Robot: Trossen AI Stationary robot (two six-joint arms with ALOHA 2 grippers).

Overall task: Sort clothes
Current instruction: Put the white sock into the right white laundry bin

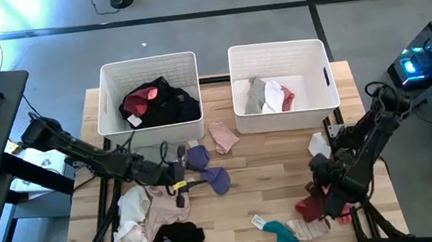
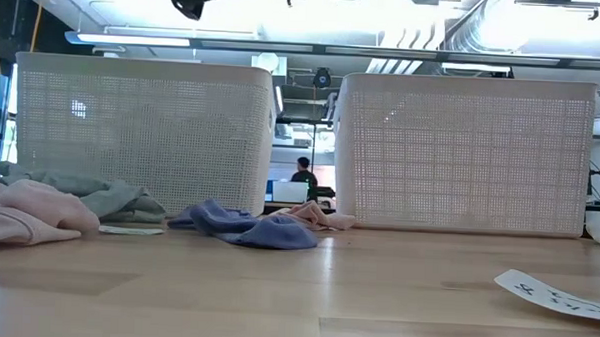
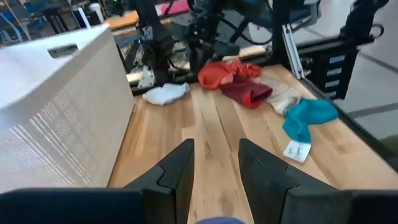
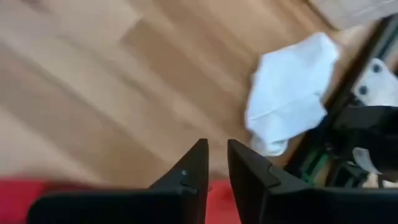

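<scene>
The wooden counter [image 1: 272, 172] carries two white bins [image 1: 151, 92] at its far side, with clothes [image 1: 157, 215] scattered nearer. The left gripper [image 1: 180, 179] hovers part-open beside a lavender garment [image 1: 210, 175]. The right gripper [image 1: 324, 194], jaws narrowly apart, sits over a red garment [image 1: 313, 206]; it grips nothing.

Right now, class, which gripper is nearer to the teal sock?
Right. The right gripper sits over the red clothes just beside the teal sock; the left gripper is farther off, by the lavender garment mid-table.

2 bins [image 1: 148, 63] behind | clothes [image 1: 161, 212] front-left of table [image 1: 272, 172] | socks [image 1: 283, 232] front-right
</scene>
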